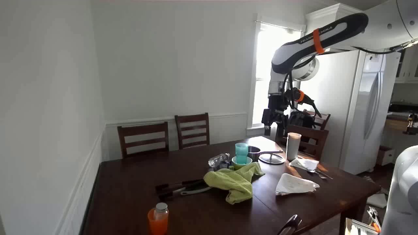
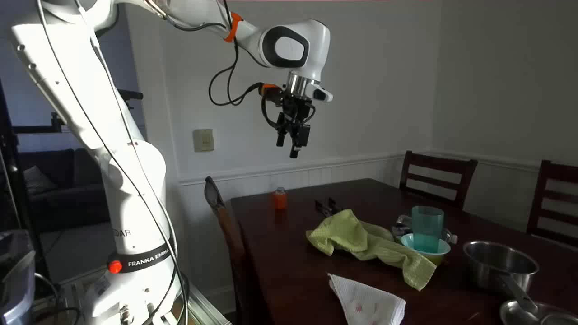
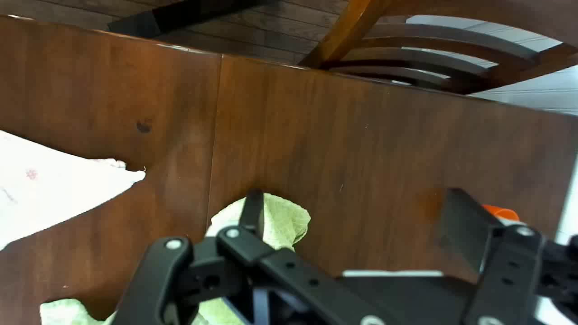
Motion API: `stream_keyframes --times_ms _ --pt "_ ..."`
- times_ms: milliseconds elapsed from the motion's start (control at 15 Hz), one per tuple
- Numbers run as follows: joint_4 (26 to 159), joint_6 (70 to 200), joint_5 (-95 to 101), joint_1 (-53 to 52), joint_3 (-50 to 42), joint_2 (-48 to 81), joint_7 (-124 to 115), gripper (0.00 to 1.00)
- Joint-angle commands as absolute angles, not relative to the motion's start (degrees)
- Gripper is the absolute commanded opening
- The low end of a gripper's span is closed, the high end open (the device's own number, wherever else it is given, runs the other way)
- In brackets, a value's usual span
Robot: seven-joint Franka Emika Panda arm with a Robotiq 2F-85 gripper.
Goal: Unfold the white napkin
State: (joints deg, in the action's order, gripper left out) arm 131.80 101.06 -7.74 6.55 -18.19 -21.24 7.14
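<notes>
— OK, status on the white napkin (image 1: 294, 185)?

— Lying on the table (image 1: 130, 182), between the green cloth (image 1: 233, 182) and the table edge in an exterior view. Outline roughly triangular, edges layered along one side, so it reads as folded over.

— Surface?

— Ribbed weave, small reddish mark on top. Wrist view has it tapering to a slightly rumpled tip; the rest runs out of frame.

— Neighbours?

— Green cloth is near, bare strip of table between. A second white cloth (image 1: 308, 164) lies near as well, cutlery (image 1: 311, 171) partly on that one.

— And the hand (image 3: 354, 210)?

— Fingers (image 3: 467, 230) spread wide, tips well apart, tabletop visible between them. Holding nothing.

— Touching anything?

— No contact that I can see. It hangs well above the table, fingers pointing down, in both exterior views. From the wrist, one finger overlaps the green cloth, by line of sight only.

— Over the napkin?

— Off to one side. Wrist view puts the napkin at the left border, outside the finger span, table showing between it and the nearer finger.
</notes>
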Motion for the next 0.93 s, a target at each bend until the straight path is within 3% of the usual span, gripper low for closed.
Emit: stream_keyframes --times_ms 0,467,867 --pt "131.7 100.9 -8.3 8.3 -16.6 -21.0 7.7 1.0" --pt "132.4 101.2 -8.2 9.4 -17.4 -21.1 8.2 1.0" --pt "136.4 104.4 -6.3 16.8 -20.4 -20.3 5.4 1.0"
